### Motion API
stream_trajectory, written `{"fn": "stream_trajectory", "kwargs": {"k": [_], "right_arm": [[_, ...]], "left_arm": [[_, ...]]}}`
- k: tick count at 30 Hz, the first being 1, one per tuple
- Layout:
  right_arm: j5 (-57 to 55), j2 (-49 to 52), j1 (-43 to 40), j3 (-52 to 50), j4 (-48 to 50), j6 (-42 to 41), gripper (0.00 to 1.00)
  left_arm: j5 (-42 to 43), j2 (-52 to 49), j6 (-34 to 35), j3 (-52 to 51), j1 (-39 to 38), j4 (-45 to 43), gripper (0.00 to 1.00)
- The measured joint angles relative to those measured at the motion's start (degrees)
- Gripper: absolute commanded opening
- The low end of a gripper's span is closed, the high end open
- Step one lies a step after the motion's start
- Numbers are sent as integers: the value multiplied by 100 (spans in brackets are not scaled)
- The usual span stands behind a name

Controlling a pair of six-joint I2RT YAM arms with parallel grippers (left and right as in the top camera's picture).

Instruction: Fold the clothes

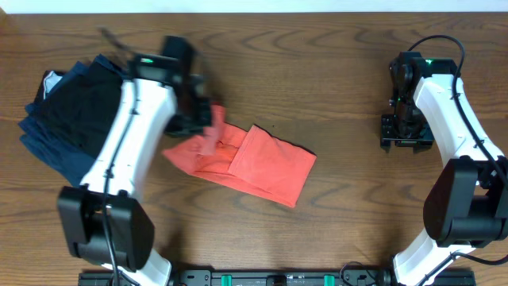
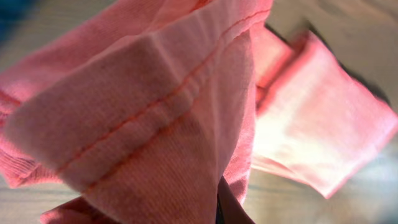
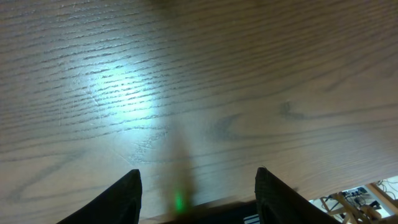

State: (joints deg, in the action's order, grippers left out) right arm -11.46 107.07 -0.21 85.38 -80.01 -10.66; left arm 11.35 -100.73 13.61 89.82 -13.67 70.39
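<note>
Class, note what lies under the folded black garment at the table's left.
Folded navy-blue garments lie under the black garment, edges showing around it. A white scrap peeks out top-left. The layers beneath are covered, and the left arm hides the pile's right side.

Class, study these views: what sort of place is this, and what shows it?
Likely a robotics lab workbench, not a home: a left arm and right arm mounted at a wooden table, a coral-red T-shirt partly folded, dark folded garments stacked aside.
</note>
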Motion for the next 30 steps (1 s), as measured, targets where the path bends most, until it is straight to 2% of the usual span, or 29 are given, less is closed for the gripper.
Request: {"fn": "stream_trajectory", "kwargs": {"k": [9,14,20,21,22,23,27,30], "right_arm": [[4,0,0,0,0,81,57],[4,0,0,0,0,94,57],[7,0,0,0,0,151,57],[9,0,0,0,2,164,57],[11,0,0,0,2,179,57],[11,0,0,0,2,181,58],[37,0,0,0,24,205,58],[90,0,0,0,31,223,58]], "left_arm": [[70,-341,304,0,-2277,-682,6],[68,-1003,389,0,-2962,-918,6],[66,-1333,442,0,-3346,-984,7],[68,-1327,444,0,-3373,-981,10],[66,-1307,446,0,-3407,-981,29],[68,-1307,450,0,-3410,-981,35],[205,-1303,461,46,-3416,-872,38],[332,-1237,348,326,-3405,-407,38]]}}
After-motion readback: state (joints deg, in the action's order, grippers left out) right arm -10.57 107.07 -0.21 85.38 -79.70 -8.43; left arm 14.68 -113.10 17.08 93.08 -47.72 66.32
